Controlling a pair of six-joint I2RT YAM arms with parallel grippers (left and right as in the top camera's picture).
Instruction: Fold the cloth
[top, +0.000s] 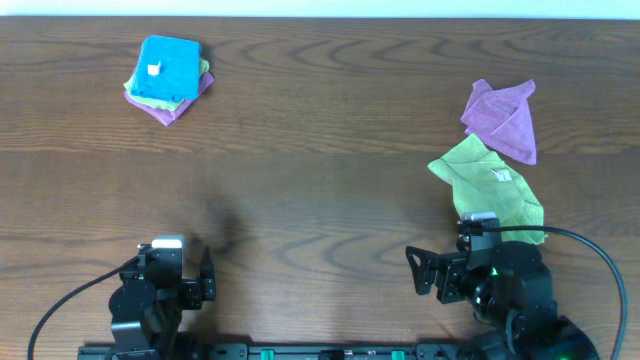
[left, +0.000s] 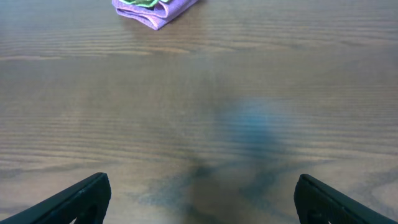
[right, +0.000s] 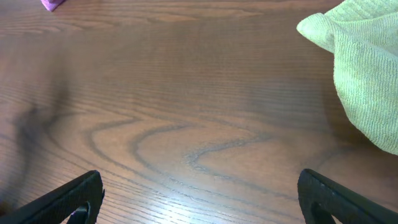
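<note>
Nothing written can be read in any view. The small white tag (top: 154, 69) on the sky-blue cloth (top: 176, 62) and the pale tag (top: 502, 177) on the lime-green cloth (top: 478, 168) are too small to show any print.

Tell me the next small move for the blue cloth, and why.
Probably none beyond a check: leave both arms parked. The blue cloth already lies as a compact square on top of a green and purple pile at the far left. The left gripper and right gripper are open and empty at the near edge. If another fold is needed, the left arm is nearer.
</note>
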